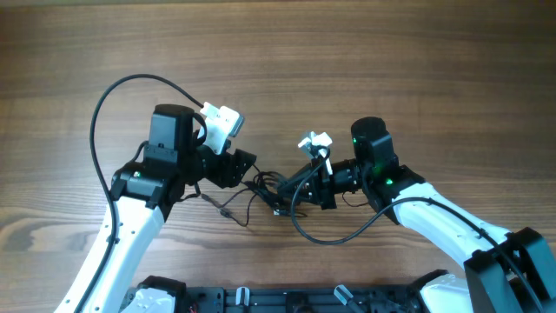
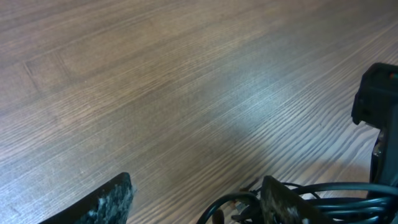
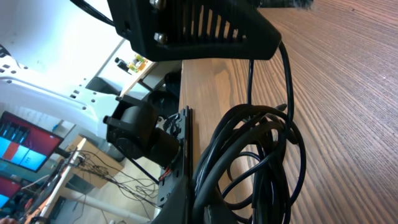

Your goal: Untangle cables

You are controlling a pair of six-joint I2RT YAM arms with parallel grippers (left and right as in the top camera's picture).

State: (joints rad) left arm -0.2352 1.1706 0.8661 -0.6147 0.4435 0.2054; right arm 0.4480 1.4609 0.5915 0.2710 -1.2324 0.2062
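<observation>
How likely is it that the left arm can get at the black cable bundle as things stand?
Probably yes: the left gripper sits right beside the cable bundle, its fingers are apart with cable strands right at them, and nothing lies between.

Far half of table (image 1: pixel 278 52): bare wood, open to approach from either side. Centre choked: cables (image 1: pixel 265 193) knotted in narrow gap between left gripper (image 1: pixel 248 167) and right gripper (image 1: pixel 291 196), the two nearly nose to nose, no passage between. Slack black loop (image 1: pixel 334 236) sags toward near edge beside right arm (image 1: pixel 434 213), barring route there. Left arm's lead (image 1: pixel 122 87) arcs over left side. Left wrist view: fingers (image 2: pixel 109 199) spread, clear tabletop ahead, coils crowding one finger. Base rail (image 1: pixel 287 300) closes near edge.
</observation>
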